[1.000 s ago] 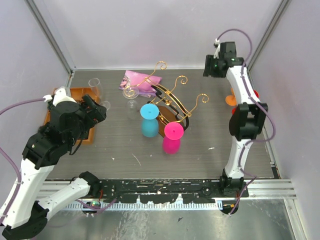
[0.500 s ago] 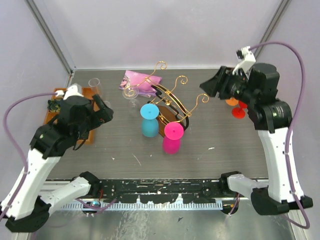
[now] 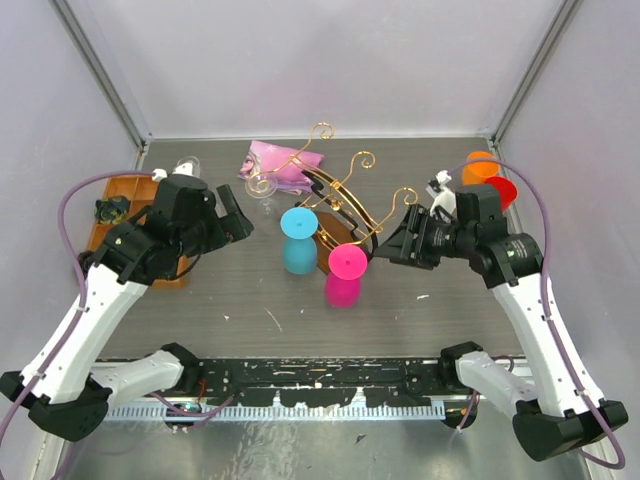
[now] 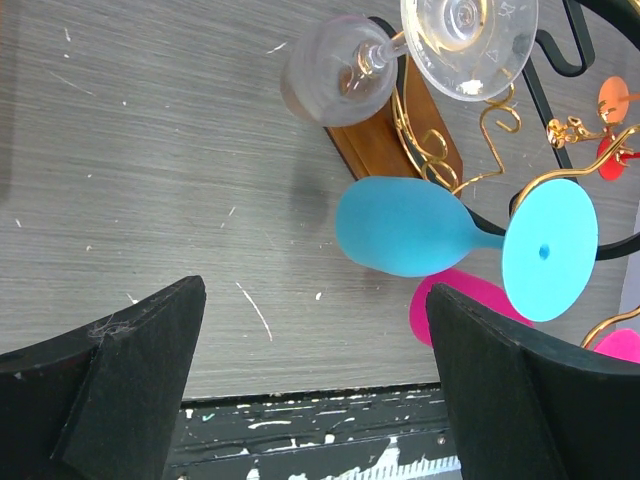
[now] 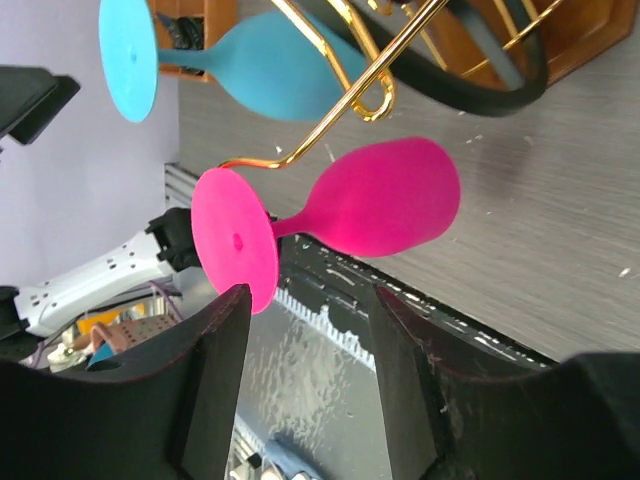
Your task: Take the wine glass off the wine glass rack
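The gold-coloured wire wine glass rack point(image 3: 340, 198), with arched rails ending in curled scrolls over a brown oval wooden base, is standing near the middle of the grey wood-grain table point(image 3: 450, 310). Three glasses are hanging from it upside down, feet caught on the rails and bowls pointing down. A bright pink wine glass point(image 3: 345, 276) is hanging at the near end of the rack on the right arm's side. A sky-blue wine glass point(image 3: 297, 243) is hanging just beside it towards the left arm. A clear wine glass point(image 3: 263, 198) is hanging at the rack's left-arm edge. The right gripper point(image 3: 393, 241) is hovering level with the rack's near right end, pointing at the pink glass. Its fingers point(image 5: 215, 385) are standing apart with the pink foot just ahead of the gap and nothing clamped between them. The left gripper point(image 3: 236, 213) is hovering on the opposite side of the rack, near the clear glass, with its jaws spread wide and empty. Behind the rack a crumpled pink cloth point(image 3: 280, 160) is lying against its far end. Well to the rack's right-arm side, an orange cup point(image 3: 481, 165) and a red cup point(image 3: 503, 190) are sitting together. Well to its left-arm side, an orange compartment tray point(image 3: 108, 228) is lying partly under the left arm.
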You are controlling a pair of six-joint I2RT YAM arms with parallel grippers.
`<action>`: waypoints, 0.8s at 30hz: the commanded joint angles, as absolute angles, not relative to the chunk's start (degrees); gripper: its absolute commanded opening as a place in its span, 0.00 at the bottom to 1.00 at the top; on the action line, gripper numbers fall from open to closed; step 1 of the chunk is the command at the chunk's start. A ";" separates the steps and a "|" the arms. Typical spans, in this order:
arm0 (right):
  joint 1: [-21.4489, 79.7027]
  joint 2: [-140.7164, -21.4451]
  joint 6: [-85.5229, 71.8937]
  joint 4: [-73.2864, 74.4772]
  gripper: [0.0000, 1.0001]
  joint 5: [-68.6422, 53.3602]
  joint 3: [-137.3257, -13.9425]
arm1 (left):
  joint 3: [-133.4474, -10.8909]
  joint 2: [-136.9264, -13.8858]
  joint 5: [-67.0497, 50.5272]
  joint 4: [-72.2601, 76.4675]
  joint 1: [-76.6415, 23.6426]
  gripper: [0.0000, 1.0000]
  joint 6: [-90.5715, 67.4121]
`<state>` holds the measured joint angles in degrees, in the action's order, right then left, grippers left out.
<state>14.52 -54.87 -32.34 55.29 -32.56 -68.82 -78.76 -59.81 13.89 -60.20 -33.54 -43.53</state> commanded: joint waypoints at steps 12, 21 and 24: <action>21.13 -53.06 -40.80 41.76 0.55 -36.24 -61.17 | -78.46 -60.32 10.81 -56.87 -33.68 0.99 -44.56; 25.42 -55.56 -43.43 34.98 0.43 -34.94 -58.89 | -77.79 -59.12 11.60 -57.38 -33.66 0.99 -44.46; 26.25 -55.60 -44.11 33.78 0.23 -34.24 -58.33 | -77.67 -59.03 11.47 -57.39 -33.64 0.99 -44.47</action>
<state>25.08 -55.79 -42.04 39.57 -35.09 -58.87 -78.46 -59.92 11.64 -58.15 -33.54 -44.21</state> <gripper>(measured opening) 0.365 0.987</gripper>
